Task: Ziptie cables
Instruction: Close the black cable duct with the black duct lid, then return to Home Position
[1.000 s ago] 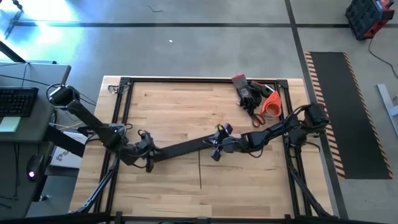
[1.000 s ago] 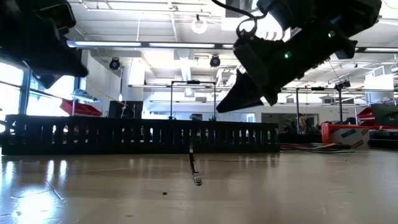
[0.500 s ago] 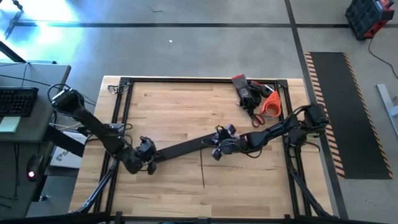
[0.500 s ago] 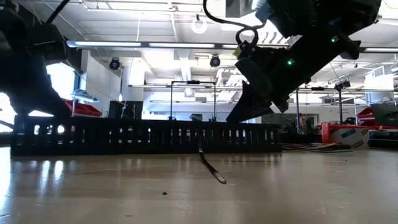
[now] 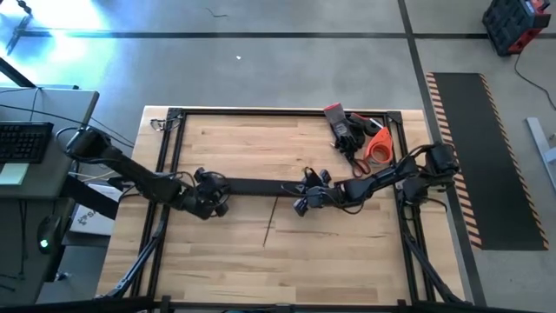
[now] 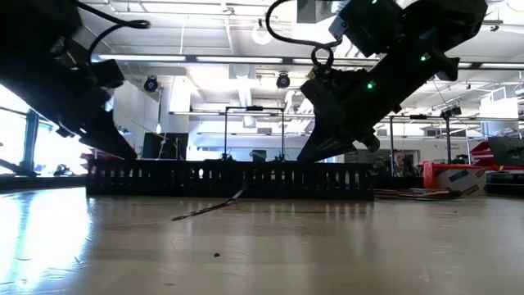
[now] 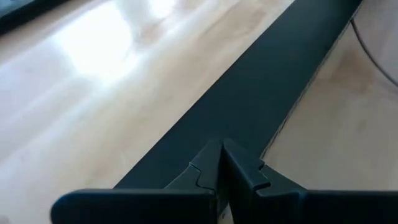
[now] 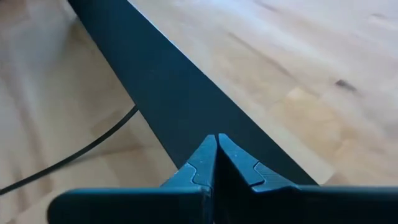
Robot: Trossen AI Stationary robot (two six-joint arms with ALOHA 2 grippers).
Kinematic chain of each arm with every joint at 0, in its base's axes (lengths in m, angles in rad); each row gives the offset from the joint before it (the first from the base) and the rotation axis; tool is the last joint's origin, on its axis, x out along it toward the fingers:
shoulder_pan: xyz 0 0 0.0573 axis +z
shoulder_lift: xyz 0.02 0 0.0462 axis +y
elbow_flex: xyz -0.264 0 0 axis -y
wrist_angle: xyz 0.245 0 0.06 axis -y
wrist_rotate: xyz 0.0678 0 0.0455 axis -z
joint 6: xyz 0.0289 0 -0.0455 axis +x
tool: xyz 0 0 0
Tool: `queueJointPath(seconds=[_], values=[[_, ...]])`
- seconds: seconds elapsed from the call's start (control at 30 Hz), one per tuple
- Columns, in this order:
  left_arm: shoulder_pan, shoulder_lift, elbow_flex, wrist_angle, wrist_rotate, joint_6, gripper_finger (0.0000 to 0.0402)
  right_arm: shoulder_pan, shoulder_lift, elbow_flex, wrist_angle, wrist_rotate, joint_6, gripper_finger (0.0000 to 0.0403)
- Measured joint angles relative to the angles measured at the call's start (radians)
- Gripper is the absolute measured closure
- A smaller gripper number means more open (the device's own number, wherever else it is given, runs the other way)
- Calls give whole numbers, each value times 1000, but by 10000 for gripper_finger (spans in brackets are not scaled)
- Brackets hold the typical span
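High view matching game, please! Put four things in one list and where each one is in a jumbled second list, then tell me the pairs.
Things:
1. black slotted duct
2. orange tape roll
3. thin black strip
4. keyboard

Places:
A. on the grey desk beside the table
B. flat on the wood, by the duct's middle
C. under the closed tips of the left gripper and right gripper
D. near the table's far right corner

Pairs: 1-C, 2-D, 3-B, 4-A

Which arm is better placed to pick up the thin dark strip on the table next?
Probably the right: the right gripper is over the black duct close beside the thin strip, while the left gripper is over the duct's other end, farther off.
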Motion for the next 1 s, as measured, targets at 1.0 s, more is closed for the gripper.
queueJointPath(seconds=[1.0], values=[[166,-833,103,-165,149,476,402,-188,-972,-335,-215,-353,-430,403]])
